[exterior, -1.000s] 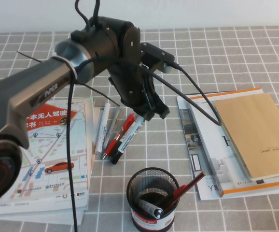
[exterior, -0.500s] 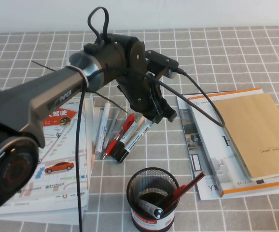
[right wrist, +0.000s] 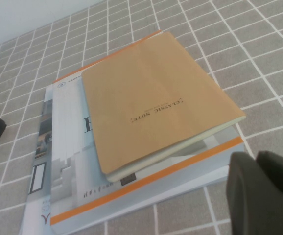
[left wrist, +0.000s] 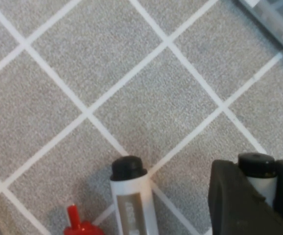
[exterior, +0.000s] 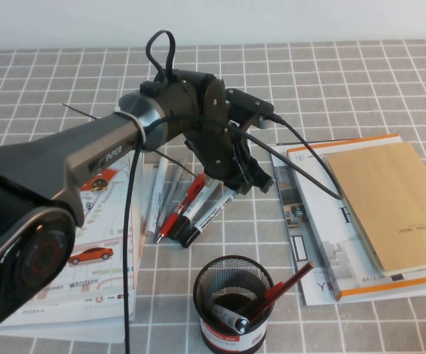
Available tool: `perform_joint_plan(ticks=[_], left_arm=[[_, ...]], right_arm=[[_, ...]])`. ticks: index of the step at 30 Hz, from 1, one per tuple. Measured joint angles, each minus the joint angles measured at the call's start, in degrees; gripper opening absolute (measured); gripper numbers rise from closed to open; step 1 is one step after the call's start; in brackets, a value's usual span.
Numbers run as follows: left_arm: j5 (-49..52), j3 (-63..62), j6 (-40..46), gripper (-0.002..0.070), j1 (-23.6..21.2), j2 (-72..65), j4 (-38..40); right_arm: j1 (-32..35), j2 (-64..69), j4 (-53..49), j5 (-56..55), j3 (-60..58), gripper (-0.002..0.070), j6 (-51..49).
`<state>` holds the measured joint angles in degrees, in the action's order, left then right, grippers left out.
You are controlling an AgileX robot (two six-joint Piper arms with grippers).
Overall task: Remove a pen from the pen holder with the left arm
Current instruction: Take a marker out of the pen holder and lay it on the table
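Your left arm [exterior: 88, 147] has swung slightly rightward over the desk [exterior: 360, 74] since the earlier frame, toward the books [exterior: 375, 206]. The mesh pen holder [exterior: 200, 295] stands well apart, nearer you. The left claw [exterior: 250, 181], narrow, clasps a black-capped marker [left wrist: 257, 166] low beside the laid-out pens [exterior: 182, 210]: extraction looks done, release remains. The right claw [right wrist: 264, 191] hovers by the books; you cannot tell its state.

The left arm [exterior: 88, 155] is reaching from the near left out over the middle of the surface [exterior: 346, 88], its wrist tilting downward. The left hand [exterior: 247, 179] is hanging low, its fingers [left wrist: 239, 196] pinching a marker [left wrist: 257, 169] near the end opposite its cap. The right hand [right wrist: 264, 196] is hovering above the surface on the right.
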<state>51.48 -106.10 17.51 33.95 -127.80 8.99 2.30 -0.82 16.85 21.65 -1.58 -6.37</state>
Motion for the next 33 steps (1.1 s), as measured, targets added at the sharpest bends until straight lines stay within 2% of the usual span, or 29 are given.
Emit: perform_joint_plan(ticks=[10, 12, 15, 17, 23, 26, 29, 31, 33], left_arm=[[-1.0, 0.0, -0.13, 0.0132, -0.32, -0.93, 0.23], [-1.46, 0.0, -0.13, 0.0183, -0.44, -0.93, 0.23], [-1.68, 0.0, -0.13, 0.0295, -0.44, -0.93, 0.23], [-1.68, 0.0, -0.13, 0.0338, -0.44, -0.93, 0.23], [-1.68, 0.0, -0.57, 0.0372, -0.31, 0.38, -2.32], [-2.38, 0.0, -3.79, 0.0368, 0.62, 3.79, -7.59], [-2.92, 0.0, -8.19, 0.0326, 1.46, 7.65, -12.37], [-2.92, 0.0, -9.46, 0.0259, 2.06, 9.57, -13.63], [-2.41, 0.0, -9.83, 0.0154, 2.91, 10.96, -13.93]], right_arm=[[0.0, 0.0, 0.0, 0.0, 0.0, -0.0013, 0.0], [0.0, 0.0, 0.0, 0.0, 0.0, -0.0013, 0.0], [0.0, 0.0, 0.0, 0.0, 0.0, -0.0013, 0.0], [0.0, 0.0, 0.04, 0.0, 0.0, -0.0013, 0.0], [0.0, 0.0, 0.04, 0.0, 0.0, -0.0013, 0.0], [0.0, 0.0, 0.04, 0.0, 0.0, -0.0013, 0.0], [0.0, 0.0, 0.04, 0.0, 0.0, -0.0013, 0.0], [0.0, 0.0, 0.04, 0.0, 0.0, -0.0013, 0.0], [0.0, 0.0, 0.04, 0.0, 0.0, -0.0013, 0.0]])
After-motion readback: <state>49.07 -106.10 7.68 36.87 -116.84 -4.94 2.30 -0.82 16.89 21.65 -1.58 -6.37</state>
